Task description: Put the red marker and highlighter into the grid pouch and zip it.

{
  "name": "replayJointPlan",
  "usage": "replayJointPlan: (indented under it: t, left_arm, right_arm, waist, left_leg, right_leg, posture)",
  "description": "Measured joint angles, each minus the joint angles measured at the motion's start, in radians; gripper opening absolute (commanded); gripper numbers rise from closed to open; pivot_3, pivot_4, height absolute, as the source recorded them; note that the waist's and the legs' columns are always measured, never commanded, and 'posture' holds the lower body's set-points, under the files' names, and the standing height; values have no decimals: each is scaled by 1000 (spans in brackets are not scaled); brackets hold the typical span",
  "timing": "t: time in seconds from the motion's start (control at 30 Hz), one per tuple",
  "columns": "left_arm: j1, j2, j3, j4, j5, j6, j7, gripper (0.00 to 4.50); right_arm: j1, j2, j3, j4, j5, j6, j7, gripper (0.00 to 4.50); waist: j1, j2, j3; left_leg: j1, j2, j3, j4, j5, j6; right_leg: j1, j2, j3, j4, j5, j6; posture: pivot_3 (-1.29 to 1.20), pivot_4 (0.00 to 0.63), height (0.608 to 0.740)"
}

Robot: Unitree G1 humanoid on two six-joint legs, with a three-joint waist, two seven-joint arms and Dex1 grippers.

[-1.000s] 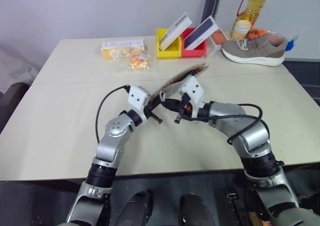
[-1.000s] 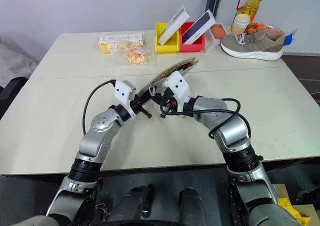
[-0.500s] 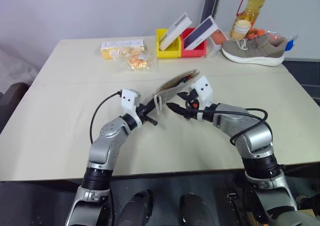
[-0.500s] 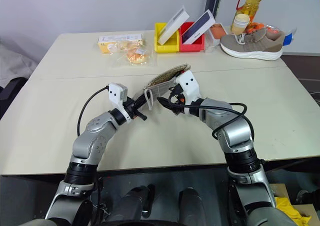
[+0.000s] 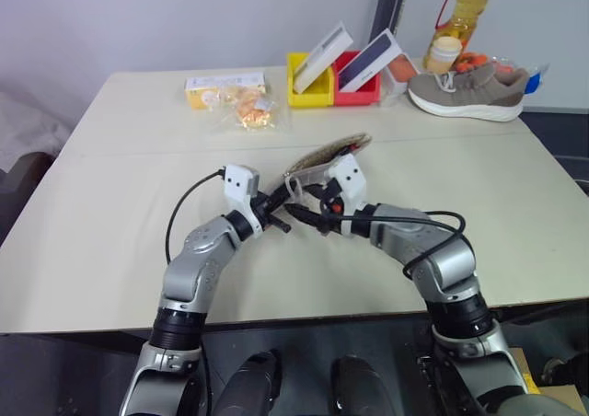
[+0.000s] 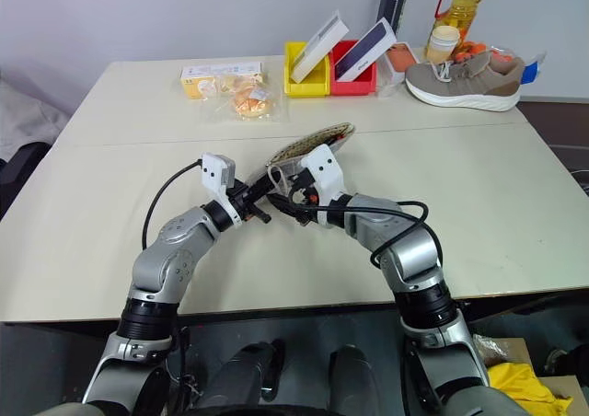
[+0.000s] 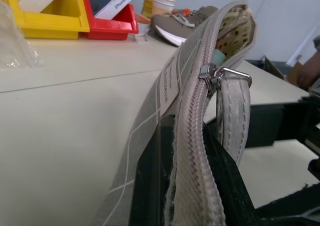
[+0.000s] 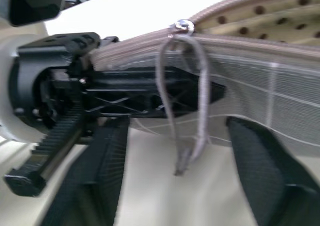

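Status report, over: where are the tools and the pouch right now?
Left tool shut on pouch edge, holding it off the table. Right tool open around the zipper loop, not gripping. Zipper partly open. Nothing in the way.

I seem to be in a lab or test room: a bare pale wall (image 5: 184, 20) behind a plain beige table (image 5: 101, 204), and far beyond my claws a staged jumble of yellow (image 5: 309, 86) and red bins (image 5: 361, 92), a shoe (image 5: 467, 92), snack packets (image 5: 241, 109) and an oil bottle (image 5: 466, 9).

Grey grid pouch (image 5: 324, 155), aloft, half-unzipped
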Motion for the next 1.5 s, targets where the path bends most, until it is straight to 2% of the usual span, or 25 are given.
replayJointPlan:
  t: [0.1,0.3,0.4,0.7,0.9,0.93,1.0,1.13,1.17,1.33,1.5]
  left_arm:
    - [0,-1,0,-1,0,0,0,0]
    - [-1,4,0,-1,0,-1,-1,0]
    - [-4,36,-9,1,29,-32,-13,0]
    - [-2,204,-22,64,155,-219,-81,0]
    - [9,210,-24,64,145,-247,-117,0]
    - [22,213,-22,63,133,-239,-124,691]
    - [68,232,8,61,116,-217,-124,1483]
    - [138,256,54,48,104,-172,-115,3514]
    - [164,255,66,32,93,-160,-106,3586]
    - [319,260,173,-69,22,-79,-59,3586]
    - [438,266,275,-105,8,-57,3,3586]
  right_arm:
    - [0,3,0,9,-2,0,-8,18]
    - [-1,-19,-7,17,-16,-8,-10,18]
    - [-10,-62,-16,17,-32,-24,-15,18]
    - [-54,-339,-177,85,-78,-86,-8,18]
    - [-53,-384,-179,104,-74,-120,33,18]
    - [-41,-398,-176,100,-73,-118,51,574]
    - [5,-435,-176,84,-63,-110,92,1351]
    - [87,-428,-167,59,-37,-96,139,3409]
    - [104,-421,-166,50,-31,-105,147,3926]
    - [248,-412,-181,47,-24,-236,197,3926]
    - [327,-374,-277,72,21,-319,218,3926]
  waist:
    - [0,0,0]
    - [0,0,0]
    - [0,0,0]
    - [7,0,0]
    - [3,0,0]
    - [3,0,0]
    - [3,0,0]
    - [1,0,1]
    - [1,0,1]
    - [5,0,1]
    - [7,0,1]
  left_leg:
    - [0,0,0,0,0,0]
    - [0,0,0,0,0,0]
    - [0,0,1,0,0,0]
    - [0,0,3,-1,-1,1]
    - [0,1,4,-1,-1,1]
    - [0,1,4,-1,-1,2]
    - [0,1,4,-1,-1,2]
    - [0,1,5,-1,-2,2]
    - [0,2,5,-1,-2,2]
    - [0,2,5,-1,-2,3]
    - [0,2,6,-1,-2,3]
  right_leg:
    - [0,0,0,0,0,0]
    - [0,0,0,0,0,0]
    - [0,0,0,0,0,0]
    - [-1,-1,1,-1,0,0]
    - [-1,-1,1,-1,0,0]
    - [-1,-1,1,-1,0,0]
    - [-1,-1,1,-1,0,0]
    - [-1,-1,2,-1,0,0]
    - [-1,-1,2,-2,0,0]
    - [-1,-1,2,-3,0,0]
    - [0,-1,3,-3,0,-1]
  posture:
    - [0,150,740]
    - [0,150,740]
    - [0,150,740]
    - [0,150,740]
    - [0,150,740]
    - [0,150,740]
    - [0,150,740]
    - [0,150,740]
    - [0,150,740]
    - [0,150,740]
    - [0,150,740]
